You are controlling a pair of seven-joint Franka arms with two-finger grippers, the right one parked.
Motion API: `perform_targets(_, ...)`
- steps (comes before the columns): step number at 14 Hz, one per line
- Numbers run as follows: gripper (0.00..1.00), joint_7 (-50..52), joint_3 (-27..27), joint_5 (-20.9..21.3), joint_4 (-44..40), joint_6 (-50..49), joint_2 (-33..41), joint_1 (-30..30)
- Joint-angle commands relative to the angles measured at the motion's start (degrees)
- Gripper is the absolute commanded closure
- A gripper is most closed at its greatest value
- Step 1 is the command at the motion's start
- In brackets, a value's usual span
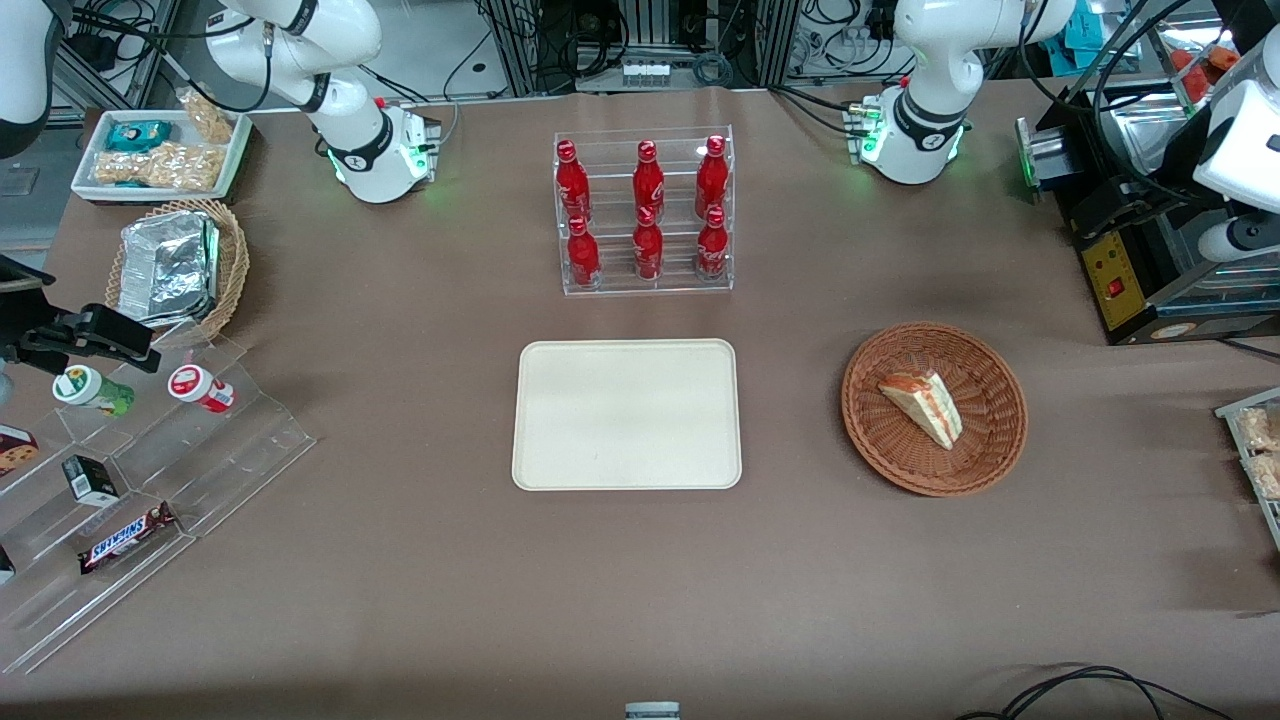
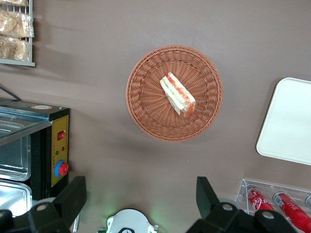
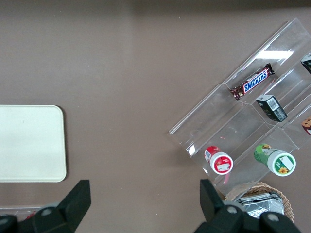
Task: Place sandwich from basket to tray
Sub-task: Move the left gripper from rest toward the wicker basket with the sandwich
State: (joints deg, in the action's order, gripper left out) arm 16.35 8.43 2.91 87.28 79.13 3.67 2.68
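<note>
The sandwich (image 1: 923, 405) lies in the basket (image 1: 990, 440), a bit off its middle. It is a little wedge of white bread with red and green inside. The basket sits on the brown table (image 1: 420, 590). The tray (image 1: 627, 414) lies flat beside the basket, well apart from it, with nothing on it. A clear rack of red bottles (image 1: 645, 212) stands farther from the front camera than the tray. The pincer (image 2: 141, 204) hangs high above the basket. Its two black fingers (image 2: 72, 198) are spread wide apart, and it holds and touches nothing.
</note>
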Motion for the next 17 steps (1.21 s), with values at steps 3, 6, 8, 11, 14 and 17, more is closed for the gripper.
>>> perform_targets(3,0.0,-0.8,0.3,-0.8,-0.6,-0.9,0.4,0.7)
perform_targets(6,0.0,0.0,0.4,-0.8,0.1,-1.0,-1.0,0.7)
perform_targets(8,0.0,0.3,0.4,-0.8,1.9,-1.2,-3.7,0.5)
perform_targets(11,0.0,2.7,0.4,-0.5,5.0,2.1,-8.5,0.5)
perform_targets(14,0.0,11.3,0.4,-0.5,15.7,17.4,-8.9,0.4)
perform_targets(17,0.0,22.8,0.4,-0.5,19.7,27.7,-12.9,0.2)
